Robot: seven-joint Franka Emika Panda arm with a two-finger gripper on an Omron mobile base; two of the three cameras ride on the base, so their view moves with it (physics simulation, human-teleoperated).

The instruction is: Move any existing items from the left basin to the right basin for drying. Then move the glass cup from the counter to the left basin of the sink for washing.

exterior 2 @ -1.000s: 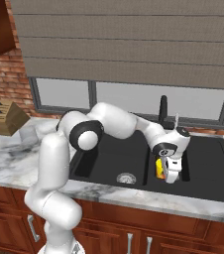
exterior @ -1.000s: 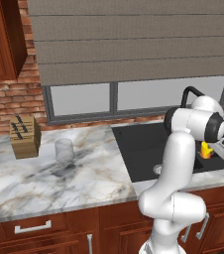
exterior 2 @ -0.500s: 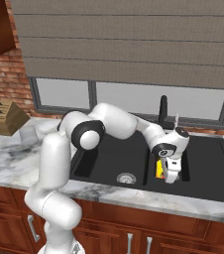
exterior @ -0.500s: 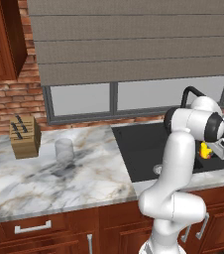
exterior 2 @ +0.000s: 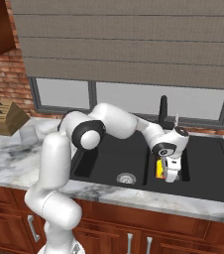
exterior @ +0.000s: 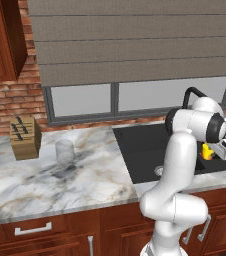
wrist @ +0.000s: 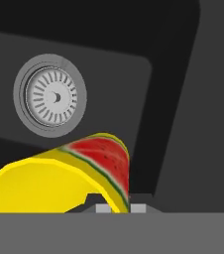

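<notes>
Base cams rear L/R, share sink (exterior 2: pixel 203 163); hand cam close, down.

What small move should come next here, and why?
Probably open the gripper fully and lift straight up. The yellow container sits low inside the right basin, near its left edge and close against the gripper, so that transfer looks about done. The glass cup waits on the counter.
</notes>
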